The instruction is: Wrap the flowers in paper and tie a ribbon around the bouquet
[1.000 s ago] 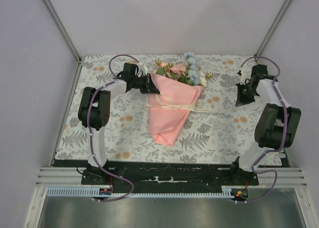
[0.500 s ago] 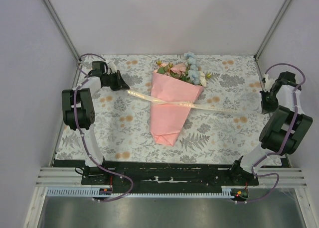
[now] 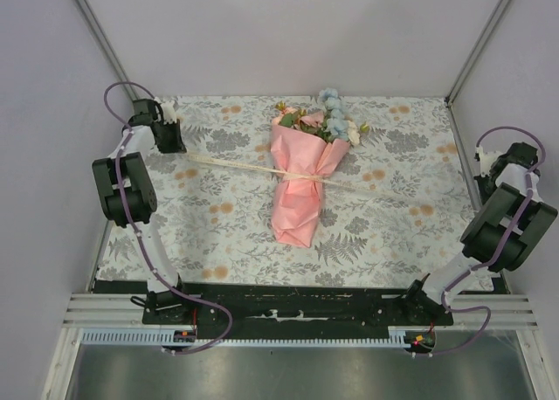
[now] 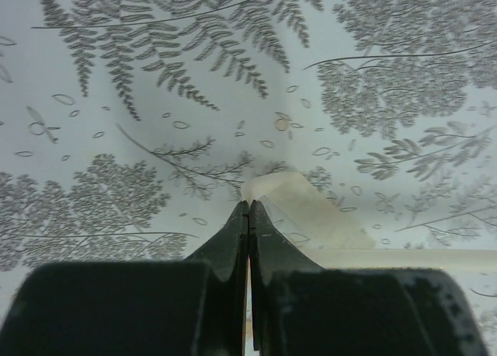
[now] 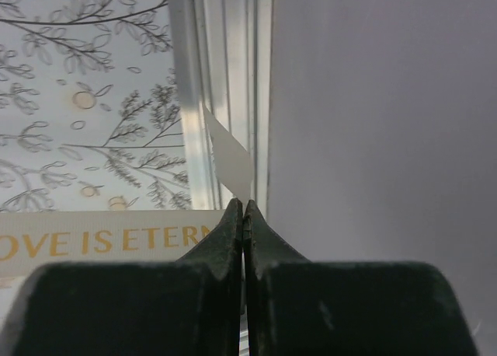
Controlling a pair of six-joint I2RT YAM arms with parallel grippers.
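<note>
Roughly at the middle of the table lies the bouquet (image 3: 301, 177), its pointed foot toward the near edge and its head toward the far wall. The paper (image 3: 295, 212) is salmon pink, drawn in at the waist and flaring above it. The flowers (image 3: 330, 120), pink, pale blue and white blooms with green leaves, spill from the far end.

The ribbon (image 3: 231, 162) crosses the waist, cinching the paper. It runs out straight both ways: left and slightly far, and right and slightly near, where it becomes too faint to follow from above.

At the far left the left gripper (image 3: 177, 145) has its jaws pressed together on the cream strand. In its own wrist view a folded end shows just past the fingertips (image 4: 248, 208).

The right gripper (image 3: 486, 166) sits hard against the right side. Its jaws are likewise pinched on the ribbon (image 5: 101, 243), which carries gold lettering, and a short tab pokes out beyond the tips. Just beside it are the metal frame rail (image 5: 225, 61) and the plain wall (image 5: 373, 138).

Beneath everything lies the tablecloth (image 3: 393, 234), printed with grey leaves.
</note>
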